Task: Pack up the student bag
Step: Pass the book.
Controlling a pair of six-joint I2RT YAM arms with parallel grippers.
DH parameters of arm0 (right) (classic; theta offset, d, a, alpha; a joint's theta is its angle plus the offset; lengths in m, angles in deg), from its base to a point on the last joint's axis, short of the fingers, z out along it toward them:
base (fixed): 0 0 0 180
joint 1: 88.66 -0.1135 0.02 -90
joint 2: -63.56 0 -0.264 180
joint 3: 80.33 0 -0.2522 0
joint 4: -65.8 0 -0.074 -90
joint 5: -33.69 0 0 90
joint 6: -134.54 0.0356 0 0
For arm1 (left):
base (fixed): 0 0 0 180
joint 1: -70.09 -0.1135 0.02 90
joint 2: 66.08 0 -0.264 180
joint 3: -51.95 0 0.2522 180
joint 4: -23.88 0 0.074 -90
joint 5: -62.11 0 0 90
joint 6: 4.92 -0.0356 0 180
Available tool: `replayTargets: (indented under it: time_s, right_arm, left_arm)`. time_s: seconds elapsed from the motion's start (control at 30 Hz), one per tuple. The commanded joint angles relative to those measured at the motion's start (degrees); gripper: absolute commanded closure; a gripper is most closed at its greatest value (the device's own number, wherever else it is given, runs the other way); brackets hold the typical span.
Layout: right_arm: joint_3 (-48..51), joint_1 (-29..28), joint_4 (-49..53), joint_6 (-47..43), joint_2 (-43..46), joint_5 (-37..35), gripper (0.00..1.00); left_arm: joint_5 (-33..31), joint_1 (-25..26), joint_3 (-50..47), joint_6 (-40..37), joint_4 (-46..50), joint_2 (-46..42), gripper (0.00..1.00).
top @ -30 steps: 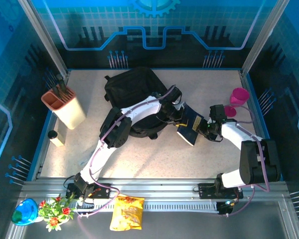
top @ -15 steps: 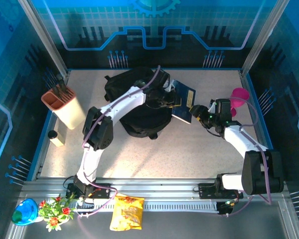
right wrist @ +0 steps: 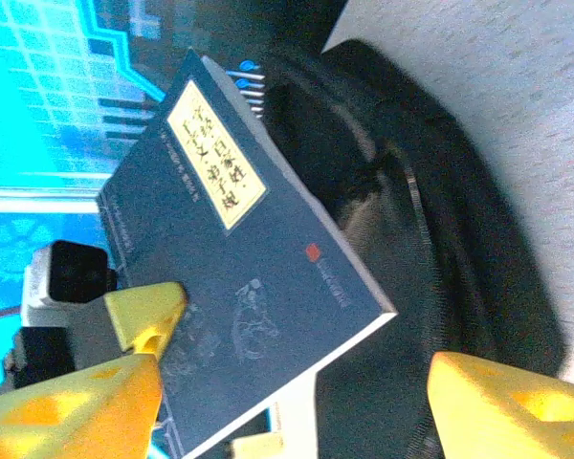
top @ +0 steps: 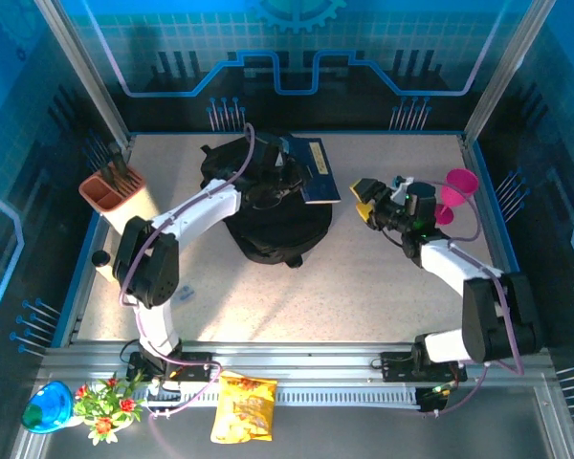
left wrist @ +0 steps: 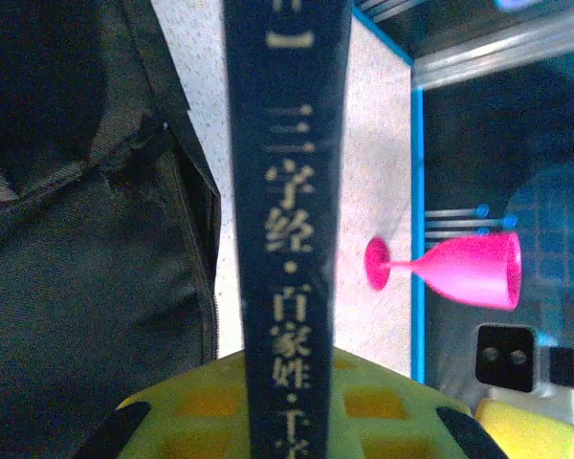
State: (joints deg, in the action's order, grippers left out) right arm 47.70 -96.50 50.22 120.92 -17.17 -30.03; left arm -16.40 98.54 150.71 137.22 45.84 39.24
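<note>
The book [top: 311, 170] in the left gripper [top: 291, 178] has risen over the student bag [top: 277, 228].

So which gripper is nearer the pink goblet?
Right. The right gripper is open between the pink goblet and the student bag; the left gripper is farther, holding the blue book over the bag.

1. I saw the left arm [top: 187, 218] as white tubular links between black joint housings, with a lilac cable [top: 241, 153] looping off it.
2. The right arm [top: 456, 265] looked the same: white links, black joints, lilac cable.
3. The left gripper [top: 289, 178] had yellow plastic fingers [left wrist: 383, 402] with a square-celled face.
4. The right gripper [top: 364, 203] carried yellow wedge-shaped fingers [right wrist: 517, 411].
</note>
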Motion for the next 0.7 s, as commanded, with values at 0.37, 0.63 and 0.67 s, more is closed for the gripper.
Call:
replayTargets:
  time_s: [0.37,0.63,0.67]
  right_arm:
    - [-9.6,-12.3,-26.5,21.6,-18.4,-2.1,0.30]
    - [-9.0,-12.5,-27.3,21.9,-19.1,-3.9,0.50]
    - [-8.7,-12.5,-27.3,21.7,-18.9,-4.1,0.55]
  left_arm:
    - [-6.7,0.3,-8.1,12.8,-20.3,-6.7,0.93]
    - [-7.1,0.1,-8.6,12.7,-20.5,-7.3,0.93]
    - [-7.1,0.1,-8.7,12.7,-20.5,-7.3,0.93]
